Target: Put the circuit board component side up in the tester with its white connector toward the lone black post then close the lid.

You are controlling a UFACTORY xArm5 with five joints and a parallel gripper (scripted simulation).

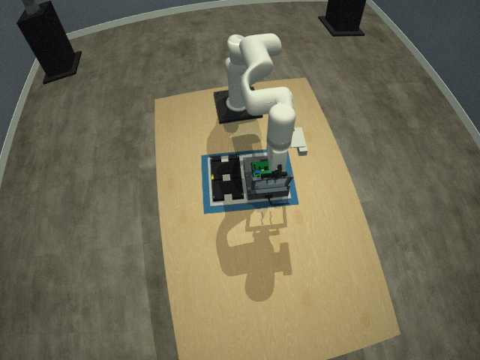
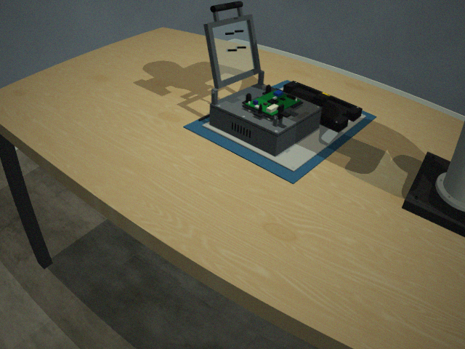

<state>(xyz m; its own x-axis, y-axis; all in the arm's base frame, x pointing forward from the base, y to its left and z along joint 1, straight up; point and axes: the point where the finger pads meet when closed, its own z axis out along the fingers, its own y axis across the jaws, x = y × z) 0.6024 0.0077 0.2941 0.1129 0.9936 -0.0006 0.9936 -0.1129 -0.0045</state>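
The green circuit board [image 2: 272, 104] lies flat on top of the grey tester [image 2: 264, 121], component side up, with its white connector [image 2: 273, 109] toward the near side; it also shows in the top view [image 1: 260, 169]. The tester's clear lid [image 2: 232, 52] stands open and upright, with its black handle [image 2: 226, 6] on top. My gripper [image 1: 278, 170] hangs over the tester near the top of the lid, half open with nothing between the fingers. It is outside the exterior view. The black tray [image 2: 323, 105] beside the tester holds no board.
Tester and tray stand on a white plate on a blue mat [image 2: 280, 169]. My arm's black base [image 2: 435, 195] sits at the table's far end. Black stands [image 1: 48, 42] are on the floor beyond the table.
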